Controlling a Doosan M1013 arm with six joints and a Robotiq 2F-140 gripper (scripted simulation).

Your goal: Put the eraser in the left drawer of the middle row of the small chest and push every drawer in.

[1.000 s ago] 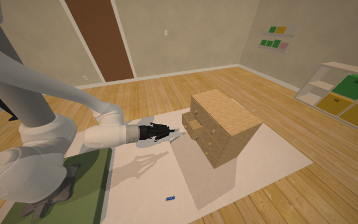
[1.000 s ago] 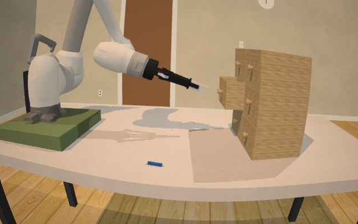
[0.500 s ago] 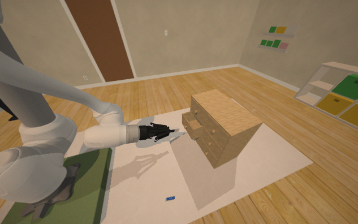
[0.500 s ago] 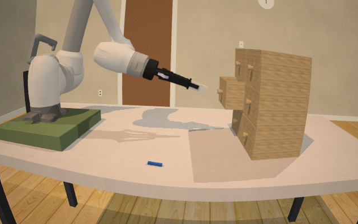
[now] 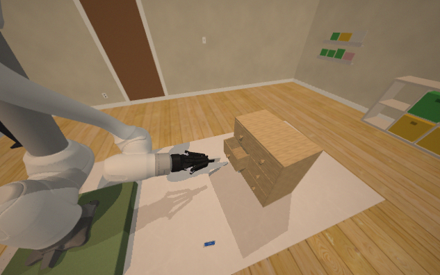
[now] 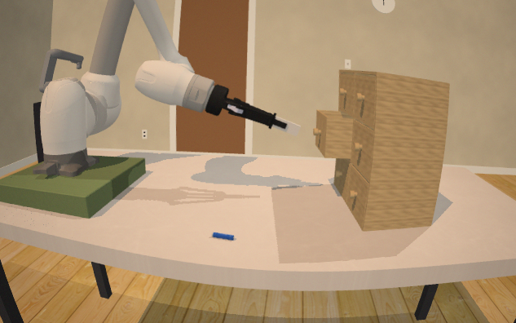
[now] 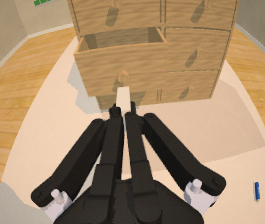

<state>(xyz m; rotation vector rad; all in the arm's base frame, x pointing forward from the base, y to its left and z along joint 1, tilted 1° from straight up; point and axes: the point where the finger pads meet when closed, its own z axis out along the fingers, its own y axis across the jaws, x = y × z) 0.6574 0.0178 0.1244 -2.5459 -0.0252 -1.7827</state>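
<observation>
The arm (image 6: 162,79) reached out from its base (image 6: 62,118), its last link angled slightly downward; the wrist (image 5: 131,167) lay nearly level above the table. The gripper (image 6: 293,128) was closed with the pale eraser between its fingers; the black fingertips were held apart by it, pointing forward; the black linkages (image 7: 83,156) splayed back on either side.

One chest (image 6: 394,147) — six drawers (image 7: 119,66), two per row — one eraser (image 6: 223,236).
</observation>
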